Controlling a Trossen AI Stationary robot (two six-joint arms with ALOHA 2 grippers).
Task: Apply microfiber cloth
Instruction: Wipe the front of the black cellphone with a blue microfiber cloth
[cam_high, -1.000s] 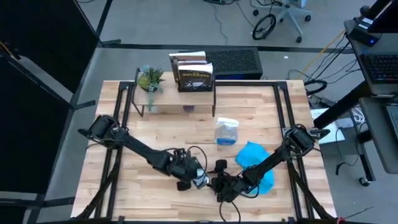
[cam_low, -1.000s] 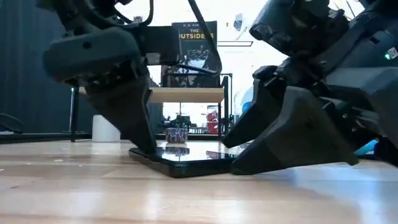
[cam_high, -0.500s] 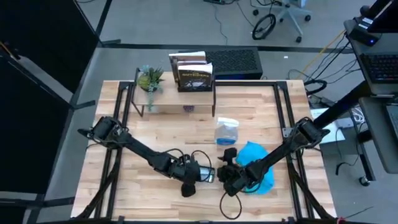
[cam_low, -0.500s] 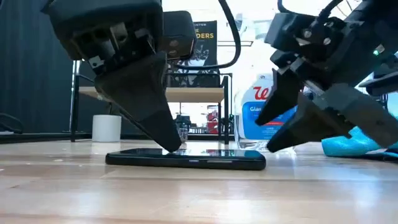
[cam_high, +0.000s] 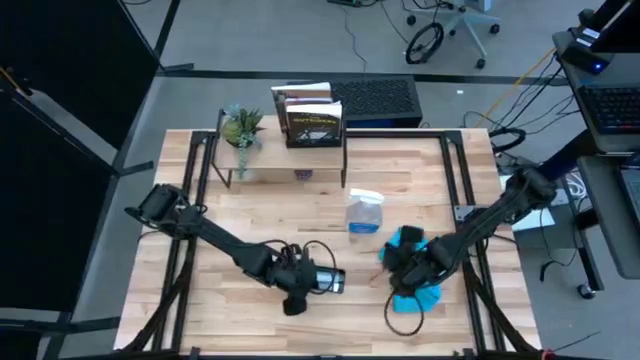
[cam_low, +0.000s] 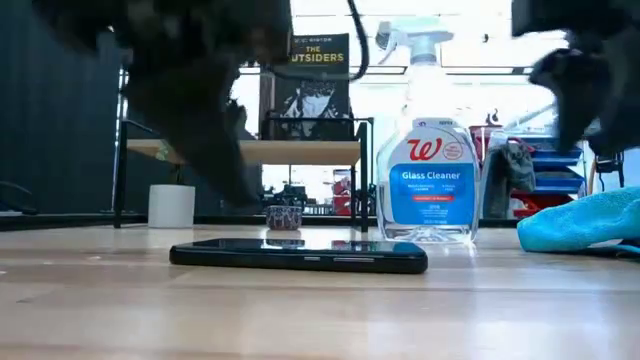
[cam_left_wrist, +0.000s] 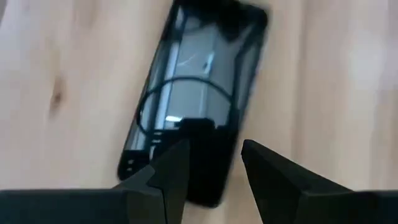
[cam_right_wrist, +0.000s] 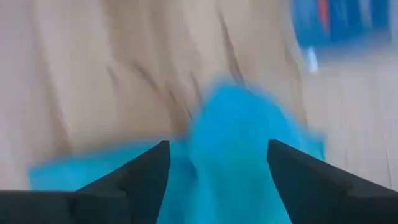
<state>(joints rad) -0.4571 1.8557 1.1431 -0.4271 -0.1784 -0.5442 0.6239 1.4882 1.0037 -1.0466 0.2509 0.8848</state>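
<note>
The blue microfiber cloth (cam_high: 415, 290) lies bunched on the desk (cam_high: 250, 230), near the spray bottle (cam_low: 430, 170). The right claw (cam_right_wrist: 214, 180) hangs over it, fingers apart. The left claw (cam_left_wrist: 211, 168) is over the black phone (cam_low: 298, 256), fingers a little apart.

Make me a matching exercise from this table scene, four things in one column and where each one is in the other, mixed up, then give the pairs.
Things:
1. phone
2. microfiber cloth
3. glass cleaner bottle
4. book

Places:
A. upright on the shelf at the table's far edge
B. under the right tool
C. flat on the wood below the left tool
D. upright at mid-table

Pairs: 1-C, 2-B, 3-D, 4-A
</note>
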